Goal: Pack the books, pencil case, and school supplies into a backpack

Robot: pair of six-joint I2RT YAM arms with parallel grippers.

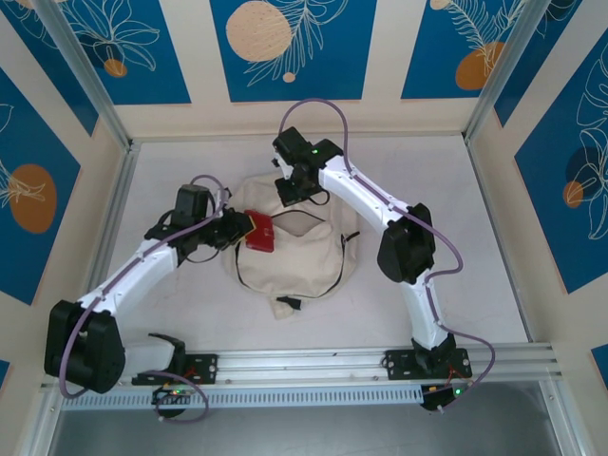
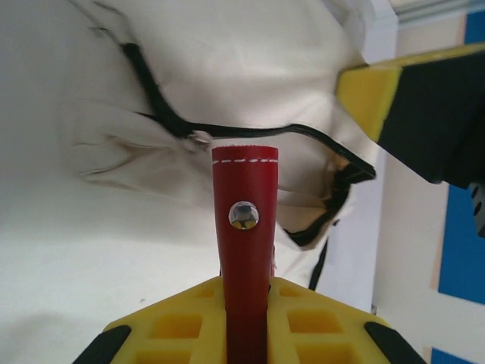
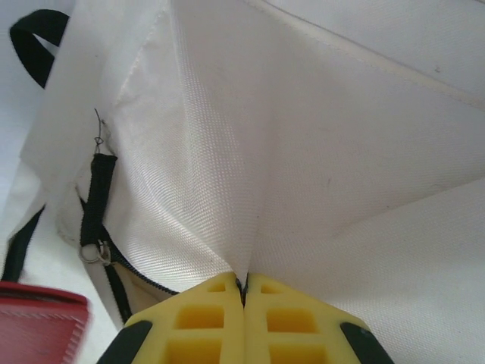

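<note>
The cream backpack (image 1: 290, 261) lies mid-table with its black-zippered mouth facing the back. My left gripper (image 1: 237, 228) is shut on the dark-red pencil case (image 1: 258, 231), held at the left end of that mouth. In the left wrist view the pencil case (image 2: 246, 220) stands on edge between my yellow fingers (image 2: 182, 326), over the backpack (image 2: 151, 68). My right gripper (image 1: 294, 193) is at the bag's far rim. Its jaws (image 3: 244, 287) are shut on a fold of backpack fabric (image 3: 303, 152). The pencil case (image 3: 38, 326) sits at lower left there. The books and school supplies are out of view.
The table (image 1: 446, 190) is walled by cream panels with blue prints and metal posts. A rail (image 1: 313, 366) with both arm bases runs along the near edge. A black strap (image 1: 290, 304) trails from the bag's near side. The zipper pull (image 3: 95, 250) hangs at the opening.
</note>
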